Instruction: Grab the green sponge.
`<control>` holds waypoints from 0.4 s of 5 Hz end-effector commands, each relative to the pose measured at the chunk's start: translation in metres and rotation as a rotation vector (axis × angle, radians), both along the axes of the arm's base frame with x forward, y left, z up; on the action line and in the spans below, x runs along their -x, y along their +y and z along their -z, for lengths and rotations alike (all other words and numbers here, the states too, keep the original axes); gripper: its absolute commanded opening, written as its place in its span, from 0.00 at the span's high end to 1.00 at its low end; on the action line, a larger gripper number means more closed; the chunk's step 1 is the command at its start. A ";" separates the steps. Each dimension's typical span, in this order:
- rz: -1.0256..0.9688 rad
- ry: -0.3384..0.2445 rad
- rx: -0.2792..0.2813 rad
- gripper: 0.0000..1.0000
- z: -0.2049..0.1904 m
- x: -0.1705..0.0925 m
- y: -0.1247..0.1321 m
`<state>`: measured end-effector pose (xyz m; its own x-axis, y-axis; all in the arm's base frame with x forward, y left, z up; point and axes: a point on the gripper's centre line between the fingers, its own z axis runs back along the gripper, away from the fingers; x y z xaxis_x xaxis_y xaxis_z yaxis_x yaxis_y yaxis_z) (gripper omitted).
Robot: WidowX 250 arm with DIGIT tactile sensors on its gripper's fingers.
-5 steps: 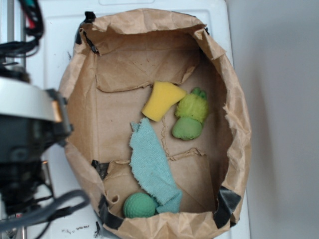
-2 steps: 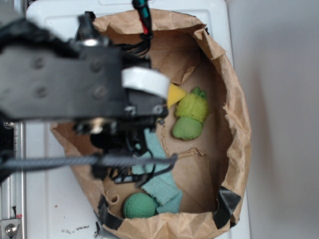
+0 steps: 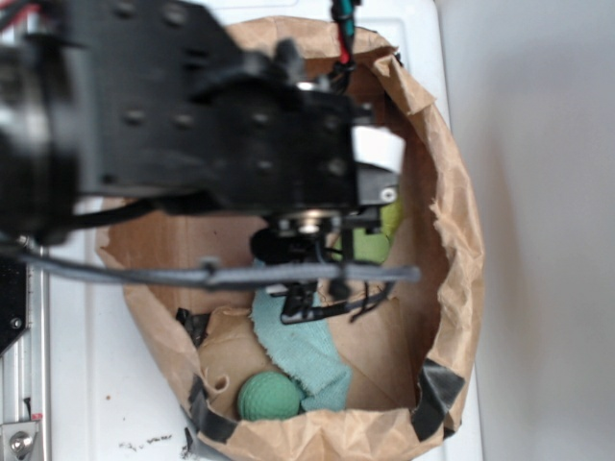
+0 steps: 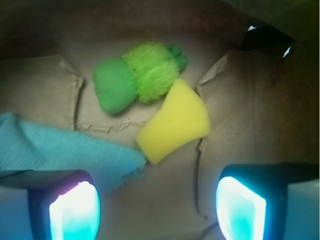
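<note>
While its two pads stand apart and empty, the black gripper (image 4: 157,207) hangs to the side of the small rounded olive-green sponge (image 4: 115,85) inside the brown paper-lined bin (image 3: 461,240).

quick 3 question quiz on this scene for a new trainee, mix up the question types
1. True or false: in the wrist view the gripper is shut on the green sponge.
2. Multiple choice: what touches the green sponge in the wrist view? A) the fuzzy lime-green toy B) the teal cloth C) the dark green ball
3. Short answer: in the wrist view, which object lies nearest the gap between the fingers?

Key
1. False. The jaws stand open and apart, above the bag floor, holding nothing.
2. A
3. The yellow sponge.
</note>
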<state>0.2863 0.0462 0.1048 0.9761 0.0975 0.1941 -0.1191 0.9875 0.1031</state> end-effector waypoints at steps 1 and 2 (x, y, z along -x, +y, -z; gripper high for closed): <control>0.018 -0.048 -0.015 0.00 0.004 0.007 0.003; 0.038 -0.040 -0.019 0.00 0.010 0.002 -0.001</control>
